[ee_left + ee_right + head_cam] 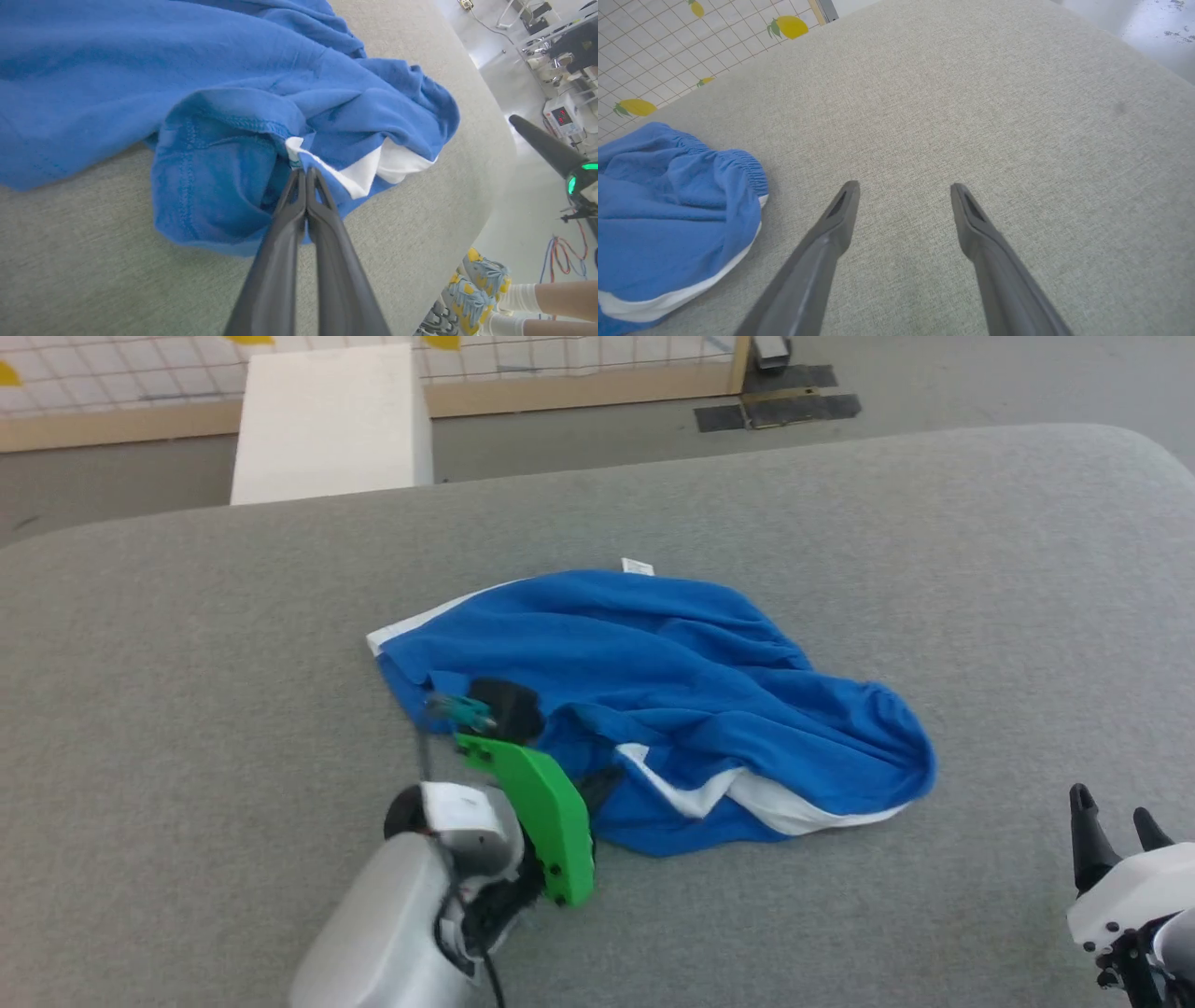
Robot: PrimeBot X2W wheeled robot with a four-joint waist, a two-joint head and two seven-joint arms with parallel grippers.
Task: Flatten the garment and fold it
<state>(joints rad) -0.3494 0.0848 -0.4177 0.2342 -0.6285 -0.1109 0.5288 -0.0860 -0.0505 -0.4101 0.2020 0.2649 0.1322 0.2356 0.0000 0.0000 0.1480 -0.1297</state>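
Fingers of the left gripper [306, 173] are pressed tight together, their tips buried at the near-left hem of the garment [653, 681]. As best I can judge, they nip a fold of blue cloth just beside a corner of the white band [359, 175]. From that pinch the cloth spreads away and toward the robot's right. It lies in a crumpled heap on the grey padded table [934, 569], its long axis running from far left to near right. So the left arm is the one at the cloth. The right gripper [904, 187] hangs with its jaws wide over bare table, empty, with the garment's gathered right end off to its left and apart from it.

The green wrist housing [546, 812] covers part of the near edge in the head view. How much cloth sits between the tips is hard to make out. The heap folds over itself, so hems and openings can't be sorted out; a small white label [638, 566] peeks out at the far edge.
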